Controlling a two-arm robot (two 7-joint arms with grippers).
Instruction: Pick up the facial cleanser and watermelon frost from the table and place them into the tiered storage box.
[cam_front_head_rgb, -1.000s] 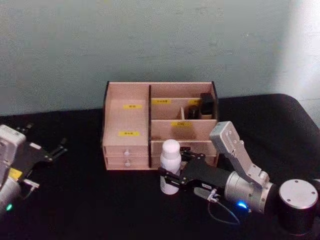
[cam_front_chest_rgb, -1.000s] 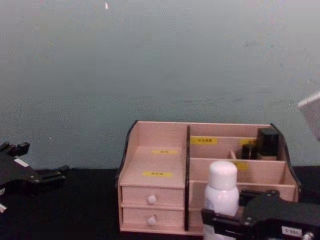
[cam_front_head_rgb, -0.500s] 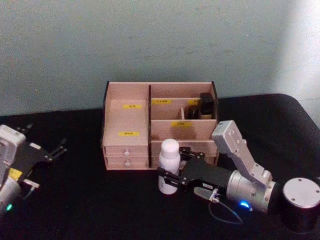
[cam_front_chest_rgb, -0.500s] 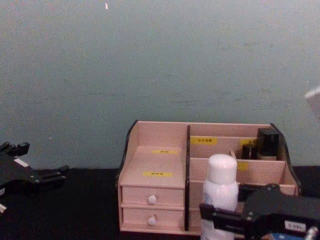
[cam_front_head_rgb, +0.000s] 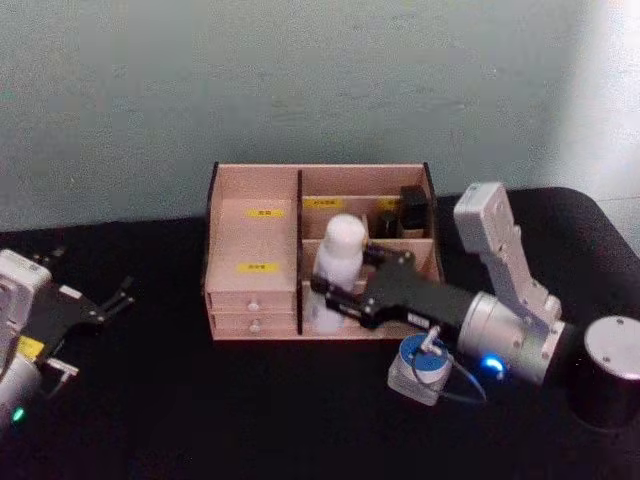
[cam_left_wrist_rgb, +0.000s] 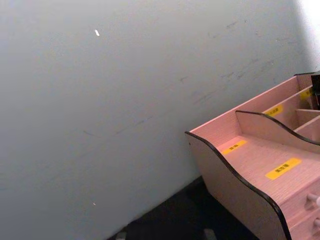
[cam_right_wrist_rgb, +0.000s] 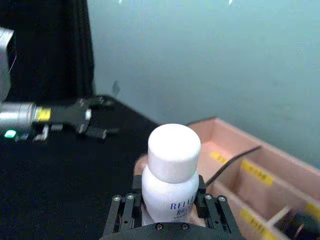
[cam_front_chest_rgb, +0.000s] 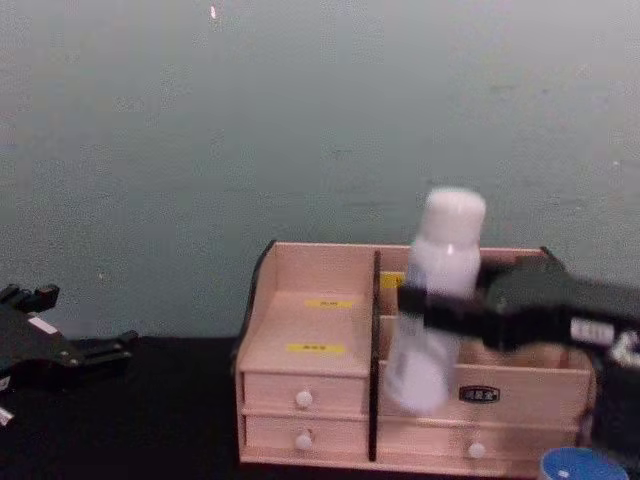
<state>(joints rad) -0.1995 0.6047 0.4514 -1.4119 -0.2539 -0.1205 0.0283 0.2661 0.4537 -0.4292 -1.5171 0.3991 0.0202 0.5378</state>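
Observation:
The facial cleanser (cam_front_head_rgb: 338, 252), a slim white bottle with a rounded cap and blue lettering, hangs tilted in the air in front of the box's right half. My right gripper (cam_front_head_rgb: 328, 296) is shut on its lower body; in the right wrist view the fingers (cam_right_wrist_rgb: 123, 212) clamp both sides of the bottle (cam_right_wrist_rgb: 173, 165). The chest view shows the bottle (cam_front_chest_rgb: 440, 280) with its cap above the box's top edge. The watermelon frost (cam_front_head_rgb: 424, 362), a squat jar with a blue lid, stands on the table under my right forearm. The pink tiered storage box (cam_front_head_rgb: 255, 215) stands at centre. My left gripper (cam_front_head_rgb: 120, 296) rests open at far left.
A small dark bottle (cam_front_head_rgb: 412, 210) stands in the box's back right compartment. The table (cam_front_head_rgb: 200, 400) is black, with a pale wall right behind the box. Three knobbed drawers face me. The right arm's grey links (cam_front_head_rgb: 500, 260) stretch over the right side of the table.
My right gripper has lifted the facial cleanser off the table, up and towards the box. The arm rose with it, and the blue-lidded jar now shows beneath. The left arm has not moved.

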